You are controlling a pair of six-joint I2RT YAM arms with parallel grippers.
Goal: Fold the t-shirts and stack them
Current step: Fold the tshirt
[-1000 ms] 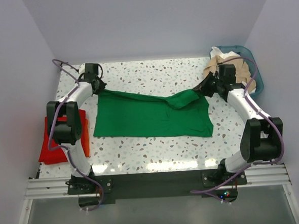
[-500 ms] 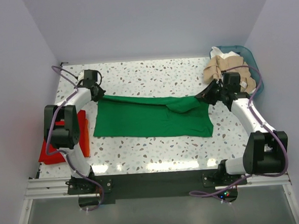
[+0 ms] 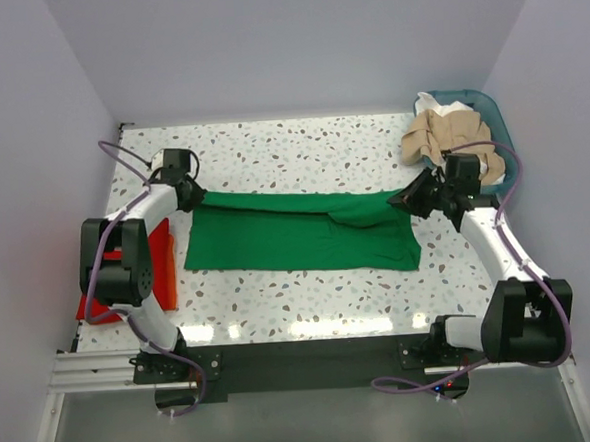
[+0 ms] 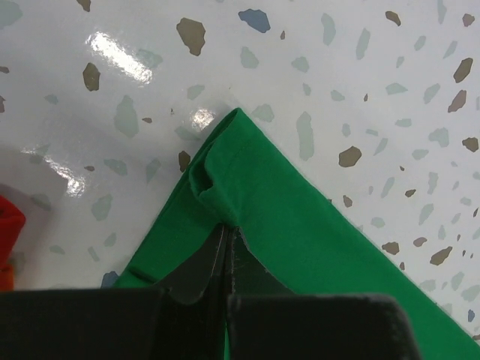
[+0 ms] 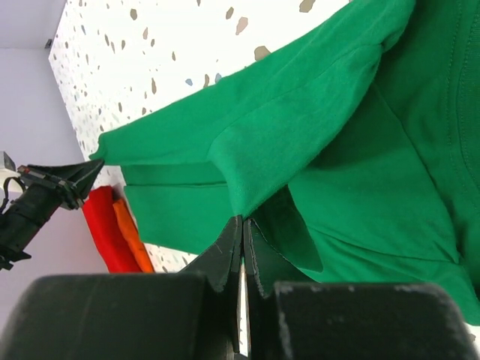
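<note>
Left claw (image 4: 227, 226) and right claw (image 5: 241, 220) both clenched on the green t-shirt (image 3: 296, 236), which is stretched between them. It lies low over the glossy speckled table (image 3: 301, 150). Plain lilac walls (image 3: 284, 41) surround.

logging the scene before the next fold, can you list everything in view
green t-shirt: 1, bright green, spread across the middle of the table, far edge lifted at both ends
red t-shirt: 1, red, flat bundle at the table's left edge, partly behind the left arm
beige t-shirts: heap, count unclear, tan, piled in the basket
white cloth: 1 visible, white, at the basket's far side
basket: 1, teal, far right corner
table: 1, white speckled
left gripper: shut on the green t-shirt's far left corner
right gripper: shut on its far right part
</note>
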